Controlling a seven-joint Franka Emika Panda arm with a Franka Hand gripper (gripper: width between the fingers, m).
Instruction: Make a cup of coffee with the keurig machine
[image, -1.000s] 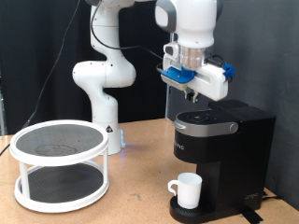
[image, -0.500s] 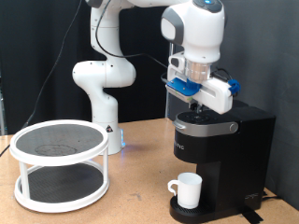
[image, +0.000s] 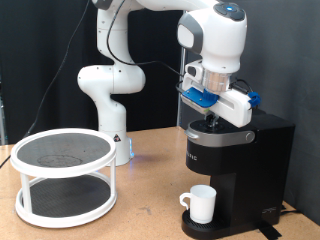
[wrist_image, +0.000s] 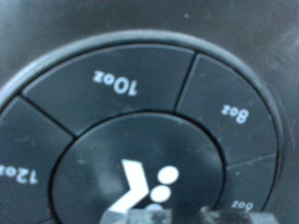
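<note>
Wrist view. You are looking straight down at close range onto the top of the keurig machine (wrist_image: 37, 28), whose matte-black surface fills the frame. A round control dial (wrist_image: 140, 140) takes up most of the picture. At its hub sits a circular centre button (wrist_image: 140, 182) bearing a white logo. Ring segments surround the hub, their white lettering appearing inverted: the "10oz" segment (wrist_image: 114, 84) lies at twelve o'clock from the hub, the "8oz" segment (wrist_image: 234, 112) at two o'clock, the "12oz" segment (wrist_image: 17, 173) at nine o'clock. A further, cropped label (wrist_image: 241, 203) sits at four o'clock. The claw (wrist_image: 177, 216) shows only as blurred dark fingertips (wrist_image: 149, 217) at six o'clock, just beside the logo.
</note>
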